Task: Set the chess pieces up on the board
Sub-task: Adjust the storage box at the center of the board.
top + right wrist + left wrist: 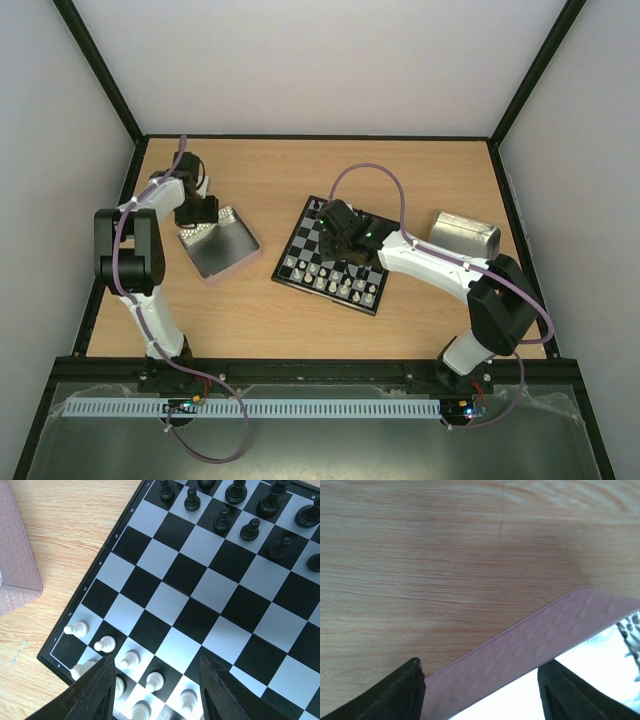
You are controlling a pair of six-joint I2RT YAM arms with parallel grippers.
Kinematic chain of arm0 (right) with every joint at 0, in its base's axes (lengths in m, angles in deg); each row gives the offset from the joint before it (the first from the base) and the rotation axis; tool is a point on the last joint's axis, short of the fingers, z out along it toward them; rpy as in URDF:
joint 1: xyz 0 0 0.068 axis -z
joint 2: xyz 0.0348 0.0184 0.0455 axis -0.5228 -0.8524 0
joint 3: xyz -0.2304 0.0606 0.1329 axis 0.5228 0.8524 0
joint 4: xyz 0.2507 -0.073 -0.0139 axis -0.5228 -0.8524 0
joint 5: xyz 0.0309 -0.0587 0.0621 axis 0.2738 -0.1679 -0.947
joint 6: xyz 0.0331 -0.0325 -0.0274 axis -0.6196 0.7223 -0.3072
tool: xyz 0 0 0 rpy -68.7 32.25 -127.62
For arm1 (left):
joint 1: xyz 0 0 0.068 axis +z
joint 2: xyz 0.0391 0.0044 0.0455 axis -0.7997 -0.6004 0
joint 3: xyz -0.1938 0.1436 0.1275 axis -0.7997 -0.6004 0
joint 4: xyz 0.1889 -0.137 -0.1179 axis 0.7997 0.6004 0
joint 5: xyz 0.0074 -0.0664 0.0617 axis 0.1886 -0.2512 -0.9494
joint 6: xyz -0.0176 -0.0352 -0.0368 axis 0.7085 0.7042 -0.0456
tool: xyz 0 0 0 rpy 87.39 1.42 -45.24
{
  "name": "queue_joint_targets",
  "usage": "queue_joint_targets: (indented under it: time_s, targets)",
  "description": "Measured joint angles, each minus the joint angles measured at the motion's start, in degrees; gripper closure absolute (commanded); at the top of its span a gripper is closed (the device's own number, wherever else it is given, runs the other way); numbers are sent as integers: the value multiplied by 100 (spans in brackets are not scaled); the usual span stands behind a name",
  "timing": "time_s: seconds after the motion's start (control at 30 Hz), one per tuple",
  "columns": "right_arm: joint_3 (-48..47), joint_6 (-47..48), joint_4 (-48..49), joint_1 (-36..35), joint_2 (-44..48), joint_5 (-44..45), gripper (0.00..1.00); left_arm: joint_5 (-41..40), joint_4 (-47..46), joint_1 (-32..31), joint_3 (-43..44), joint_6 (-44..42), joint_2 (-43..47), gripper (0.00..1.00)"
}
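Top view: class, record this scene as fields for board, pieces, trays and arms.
board: mid-table, turned askew
white pieces: near rows
black pieces: far rows
left tray: left of board
right tray: right of board
left arm: over left tray, jaws open
right arm: over board, jaws open
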Motion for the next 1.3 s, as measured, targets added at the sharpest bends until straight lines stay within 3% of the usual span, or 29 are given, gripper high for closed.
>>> queue_joint_targets:
  time_s: [0.4,0.8,1.17,1.3]
  targets:
    - [0,-57,2,2,0,-63,56,-251,179,2,94,103,-63,70]
    - [0,-52,4,2,0,-181,56,-581,251,2,-955,664,772,92]
    - [2,7,55,4,81,-177,56,-667,361,17,-1587,1198,1519,88]
    - [2,2,94,4,83,-179,56,-638,356,17,-1644,1318,1626,62]
